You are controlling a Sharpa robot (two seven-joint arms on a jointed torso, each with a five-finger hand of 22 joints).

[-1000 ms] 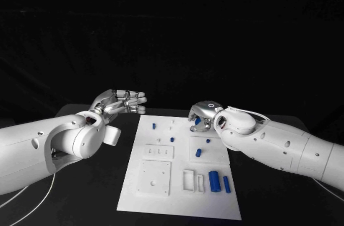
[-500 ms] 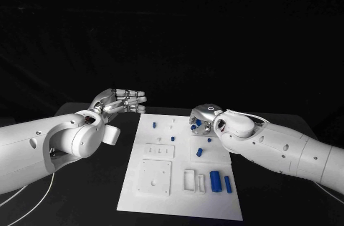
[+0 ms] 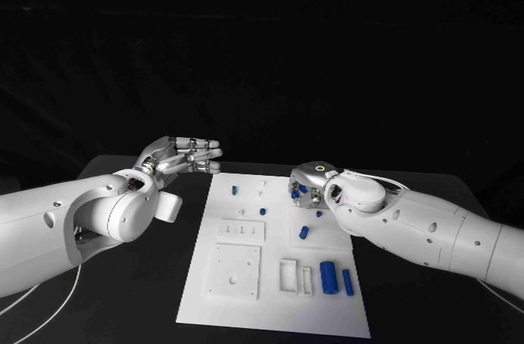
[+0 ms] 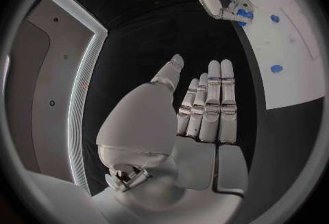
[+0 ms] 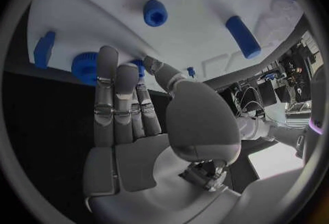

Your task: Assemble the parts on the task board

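At the left of the head view, the left hand (image 3: 183, 154) is hovering above the black counter (image 3: 142, 283), just beside the far left corner of the task board (image 3: 279, 245) and not touching it. Its fingers (image 4: 214, 103) are lying straight and close side by side, and they are holding nothing.

In the middle of the frame the task board is lying flat on the counter. Small blue parts are sitting on its upper half — one near the upper left corner (image 3: 234, 190), one a little lower in the middle (image 3: 263, 211). A short blue cylinder (image 3: 304, 232) is lying right of the middle. In the lower right part a larger blue cylinder (image 3: 326, 274) and a thinner blue peg (image 3: 346, 281) are lying side by side, next to a white rectangular frame.

At the right, the right hand (image 3: 309, 182) is resting low over the upper right edge of the board. In the right wrist view its fingertips (image 5: 107, 59) are touching a blue gear-like part (image 5: 85, 67) — whether it is really pinched, I cannot tell.
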